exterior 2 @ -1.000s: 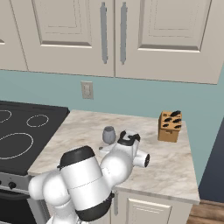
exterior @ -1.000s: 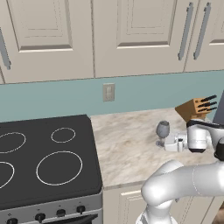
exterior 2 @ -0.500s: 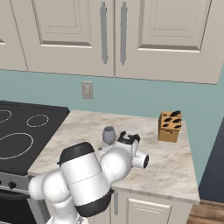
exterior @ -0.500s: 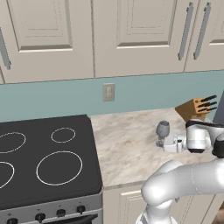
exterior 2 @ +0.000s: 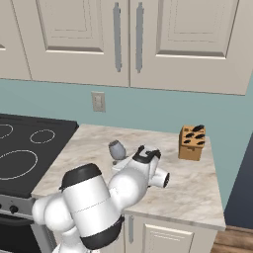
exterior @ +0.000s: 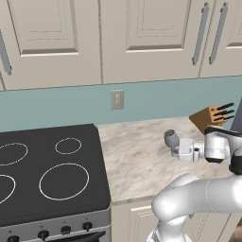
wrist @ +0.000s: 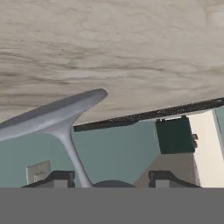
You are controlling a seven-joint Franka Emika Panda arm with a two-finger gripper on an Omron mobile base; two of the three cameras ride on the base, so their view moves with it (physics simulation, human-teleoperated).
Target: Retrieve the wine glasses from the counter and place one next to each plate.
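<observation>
- Writing or brand marks are not showing legibly on anything; the outlet plate (exterior: 117,99) on the teal wall is sitting blank above the counter (exterior: 142,160).
- Knives are standing with dark handles poking out of the slots of a wooden knife block (exterior 2: 191,143), which is sitting at the back of the counter near the wall.
- One wine glass (exterior: 171,139) is leaning over on the counter between the stove (exterior: 47,175) and the knife block, its bowl looking empty.
- From the right base camera the same glass is showing just left of the white wrist.
- The gripper (exterior: 182,148) is reaching in sideways at the glass, close against its lower part.
- In the hand camera the two dark fingertips (wrist: 59,178) are sitting spread, one on each side of the thin stem, with the round foot tipped up off the marbled stone; whether the pads are touching the stem I cannot tell.
- Cream cabinet doors (exterior 2: 148,39) with slim metal handles are hanging above the wall.
</observation>
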